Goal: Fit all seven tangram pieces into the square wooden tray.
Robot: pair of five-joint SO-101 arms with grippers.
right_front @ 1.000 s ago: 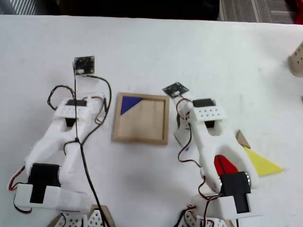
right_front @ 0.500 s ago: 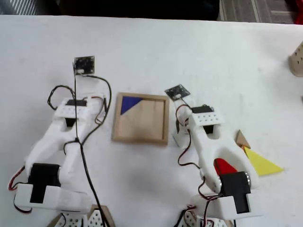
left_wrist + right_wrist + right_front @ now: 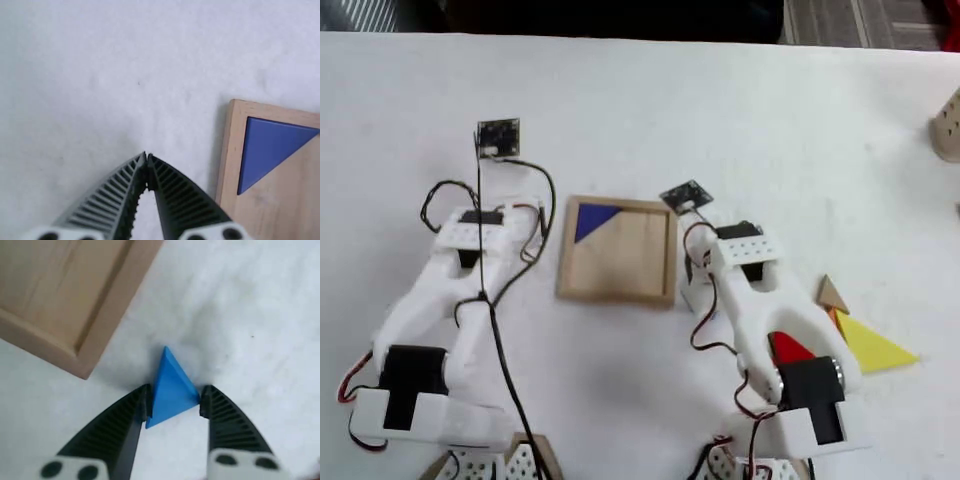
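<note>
Pinching triangle [image 3: 170, 390] w/ rt fingers [image 3: 125, 425], on tabletop [image 3: 250, 300] just beside tray [image 3: 112, 310] corner; holding lt fingers [image 3: 120, 195] closed, empty. Judging piece light, stiff, slick: gripping across flat edges, not tip, prob. safest.

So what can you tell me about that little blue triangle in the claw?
The small blue triangle is a flat, smooth, light blue piece with a thick edge. The right gripper pinches it between black ribbed fingers, one corner pointing away, over the white table just off a corner of the wooden tray.
</note>
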